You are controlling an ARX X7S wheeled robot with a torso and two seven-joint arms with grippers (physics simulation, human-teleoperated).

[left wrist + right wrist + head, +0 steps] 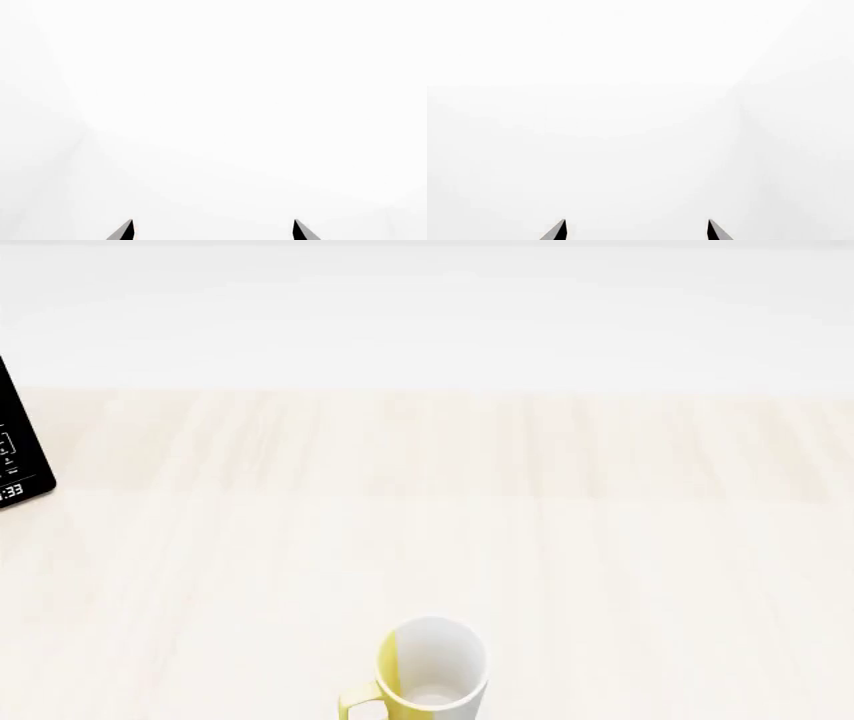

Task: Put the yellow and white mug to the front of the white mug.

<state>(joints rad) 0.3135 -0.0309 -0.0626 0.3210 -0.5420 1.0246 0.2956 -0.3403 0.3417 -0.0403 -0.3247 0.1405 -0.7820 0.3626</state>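
Observation:
The yellow and white mug stands upright on the pale wooden table at the near edge of the head view, its yellow handle toward the near left. The white mug is out of view. Neither arm shows in the head view. In the left wrist view my left gripper is open, its two dark fingertips wide apart before a blank white surface. In the right wrist view my right gripper is open too, fingertips wide apart, with nothing between them.
A black appliance with a small digital display stands at the table's left edge. A white wall runs behind the table.

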